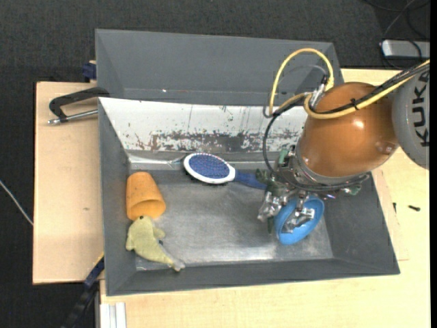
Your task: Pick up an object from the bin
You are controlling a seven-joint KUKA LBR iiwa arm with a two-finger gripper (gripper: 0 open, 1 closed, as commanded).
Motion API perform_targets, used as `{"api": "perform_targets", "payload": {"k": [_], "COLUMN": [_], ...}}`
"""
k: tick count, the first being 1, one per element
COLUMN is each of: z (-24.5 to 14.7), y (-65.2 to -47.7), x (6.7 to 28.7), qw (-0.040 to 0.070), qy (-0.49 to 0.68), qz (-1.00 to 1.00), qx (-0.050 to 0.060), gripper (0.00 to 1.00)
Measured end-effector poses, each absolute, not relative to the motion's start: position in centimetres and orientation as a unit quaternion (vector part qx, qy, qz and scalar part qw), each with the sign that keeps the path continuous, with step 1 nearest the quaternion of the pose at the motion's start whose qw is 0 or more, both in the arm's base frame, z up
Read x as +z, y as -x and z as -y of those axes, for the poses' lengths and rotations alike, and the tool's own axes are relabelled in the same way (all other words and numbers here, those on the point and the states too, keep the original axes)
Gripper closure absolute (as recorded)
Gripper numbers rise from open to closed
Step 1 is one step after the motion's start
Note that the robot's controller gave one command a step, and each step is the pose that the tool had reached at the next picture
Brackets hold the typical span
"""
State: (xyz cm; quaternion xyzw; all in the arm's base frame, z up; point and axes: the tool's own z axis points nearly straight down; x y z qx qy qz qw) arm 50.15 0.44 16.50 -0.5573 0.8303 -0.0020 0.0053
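Observation:
My gripper [288, 212] is low in the bin's right part, under the orange wrist cover. It stands open. A blue rounded plastic thing [298, 231] lies right beneath it, and its metal fingers [270, 209] sit on either side of that thing's upper part. The thing's lower end shows toward the bin's front wall; its upper end is hidden by the gripper. A blue-and-white oval brush [209, 167] lies to the left of the gripper near the back wall, with its dark handle running toward the gripper.
An orange cup [143, 195] lies on its side at the left of the bin. A pale yellow-green plush toy [148, 242] lies just in front of it in the front-left corner. The arm and its cables come in from the right.

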Motion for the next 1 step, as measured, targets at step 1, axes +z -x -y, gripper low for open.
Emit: {"api": "perform_targets", "payload": {"k": [1], "z": [-0.56], "y": [-50.35], "x": [19.93], "qw": [0.004], "qy": [0.556], "qz": [-0.831], "qx": [-0.001], "gripper": [1.0]}}
